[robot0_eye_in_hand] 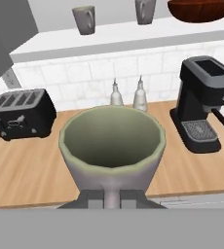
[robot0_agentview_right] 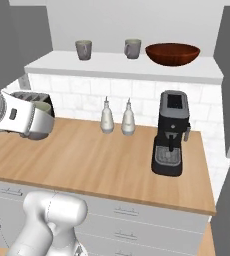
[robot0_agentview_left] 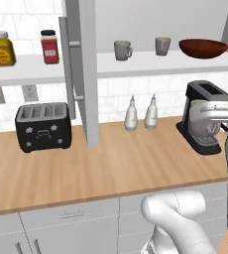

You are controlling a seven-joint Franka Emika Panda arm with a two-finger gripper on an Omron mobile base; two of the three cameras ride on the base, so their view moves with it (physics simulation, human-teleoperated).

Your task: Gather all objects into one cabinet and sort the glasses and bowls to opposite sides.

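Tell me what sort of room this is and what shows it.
A kitchen, rendered rather than real. A wooden counter over grey drawers carries a black toaster and an espresso machine, and the white-tiled wall behind holds a shelf with mugs and a reddish-brown bowl.

White shelf board (robot0_agentview_right: 112, 67) carries two mugs (robot0_agentview_right: 83, 49) and a bowl (robot0_agentview_right: 172, 53).

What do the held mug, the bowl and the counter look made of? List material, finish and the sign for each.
Held mug: probably ceramic or stoneware, matte grey with a greenish inside; thick rounded rim, no shine.
Bowl: glazed ceramic or lacquered wood, hard to tell which; glossy reddish-brown with a light sheen.
Counter: wood or wood-look laminate; pale plank lines, matte surface.
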